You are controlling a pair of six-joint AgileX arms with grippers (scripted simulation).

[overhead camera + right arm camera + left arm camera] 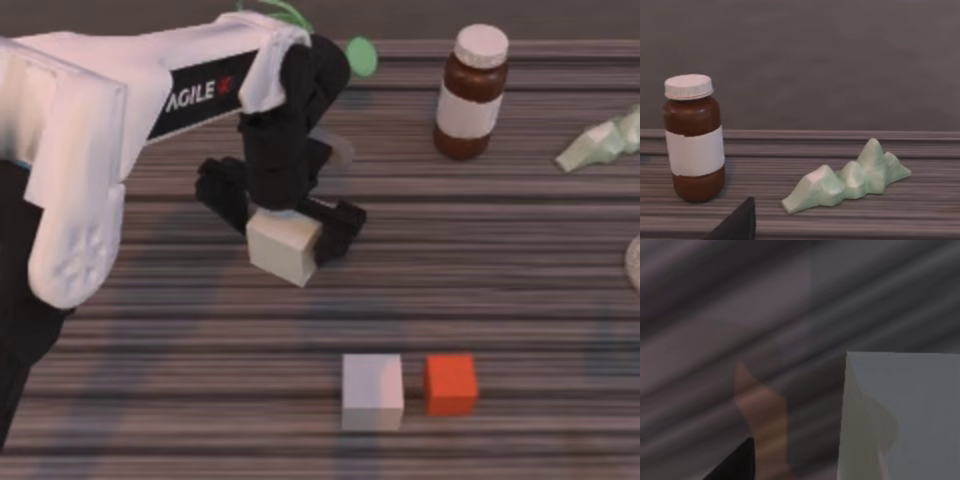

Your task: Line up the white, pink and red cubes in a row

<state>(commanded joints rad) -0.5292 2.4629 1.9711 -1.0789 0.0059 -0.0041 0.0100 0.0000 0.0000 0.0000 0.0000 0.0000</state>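
From above, the left gripper is open around the white cube, up-table and left of the pink cube (the landmark here). The red cube sits just right of the pink one. A brown bottle stands far up-table, to its right.

Left wrist: the white cube fills the near corner.

Right wrist: the bottle beside a green jagged piece; its fingers' state I cannot tell.

1. You have three cubes: one white cube between the left gripper's fingers, one pink cube and one red cube well apart from it.
2. One brown bottle.
3. One pale green jagged piece.
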